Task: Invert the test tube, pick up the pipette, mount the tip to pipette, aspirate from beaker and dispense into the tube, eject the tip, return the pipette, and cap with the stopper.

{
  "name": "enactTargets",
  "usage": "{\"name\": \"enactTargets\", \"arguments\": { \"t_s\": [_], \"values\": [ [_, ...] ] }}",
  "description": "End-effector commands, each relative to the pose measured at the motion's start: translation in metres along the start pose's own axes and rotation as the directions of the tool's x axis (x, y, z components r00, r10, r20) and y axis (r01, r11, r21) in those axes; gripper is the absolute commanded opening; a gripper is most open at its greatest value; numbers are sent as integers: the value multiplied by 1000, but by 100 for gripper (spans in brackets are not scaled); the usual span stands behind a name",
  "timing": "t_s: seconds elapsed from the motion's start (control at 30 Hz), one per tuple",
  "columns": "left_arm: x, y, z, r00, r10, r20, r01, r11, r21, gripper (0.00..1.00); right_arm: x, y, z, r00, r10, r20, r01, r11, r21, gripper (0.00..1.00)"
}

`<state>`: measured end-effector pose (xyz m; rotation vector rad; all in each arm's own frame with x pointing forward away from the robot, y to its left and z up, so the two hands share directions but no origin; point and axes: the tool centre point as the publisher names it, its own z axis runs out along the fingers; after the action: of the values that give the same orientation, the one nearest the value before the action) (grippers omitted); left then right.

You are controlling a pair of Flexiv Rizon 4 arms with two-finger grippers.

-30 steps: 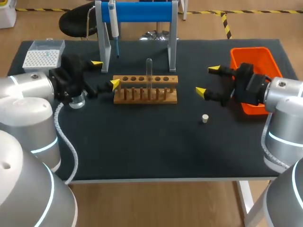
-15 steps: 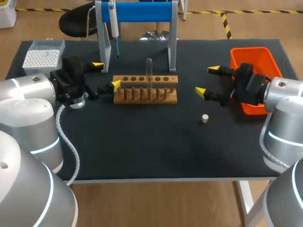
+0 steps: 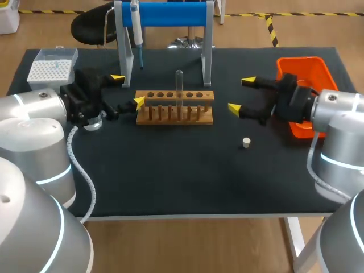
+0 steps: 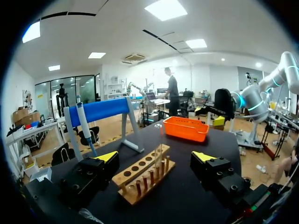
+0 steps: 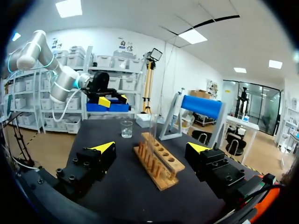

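A clear test tube point(image 3: 179, 85) stands upside down in the wooden rack point(image 3: 174, 107); it also shows ahead of both grippers point(image 4: 161, 144) point(image 5: 153, 135). The pipette point(image 3: 136, 31) hangs on the blue stand point(image 3: 165, 14). A small white stopper point(image 3: 246, 142) lies on the mat in front of the rack's right end. The glass beaker point(image 3: 94, 120) is half hidden beside my left arm; the right wrist view shows it beyond the rack point(image 5: 126, 129). My left gripper point(image 3: 127, 89) stands open just left of the rack, empty. My right gripper point(image 3: 241, 95) is open right of the rack, empty.
A tip box point(image 3: 53, 64) sits at the back left corner. An orange bin point(image 3: 301, 74) stands at the right, partly under my right arm. The stand's legs point(image 3: 207, 62) rise close behind the rack.
My right gripper has moved left, closer to the rack's right end. The left arm shifted only slightly. Both grippers stay open.
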<state>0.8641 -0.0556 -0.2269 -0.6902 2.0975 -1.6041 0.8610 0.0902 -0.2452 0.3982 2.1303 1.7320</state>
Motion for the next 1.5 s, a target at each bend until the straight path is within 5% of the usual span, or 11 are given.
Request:
{"name": "enactTargets", "arguments": {
  "t_s": [0.03,0.37,0.6,0.9,1.5],
  "values": [
    [0,1,0,1000,1,2,-1,1000,2,100,-17,-1,22,983,9,-181,-16,999,-41,100],
    [0,1,0,1000,1,2,-1,1000,2,100,-10,7,63,887,-57,-458,-2,992,-127,100],
    [0,1,0,1000,1,2,-1,1000,2,100,-15,6,93,845,-25,-535,-49,991,-124,100],
    [0,1,0,1000,1,2,-1,1000,2,100,-19,4,122,813,-20,-582,-72,988,-134,100],
    [0,1,0,1000,1,2,-1,1000,2,100,-18,0,154,814,-6,-581,-96,985,-145,100]
  ]
}}
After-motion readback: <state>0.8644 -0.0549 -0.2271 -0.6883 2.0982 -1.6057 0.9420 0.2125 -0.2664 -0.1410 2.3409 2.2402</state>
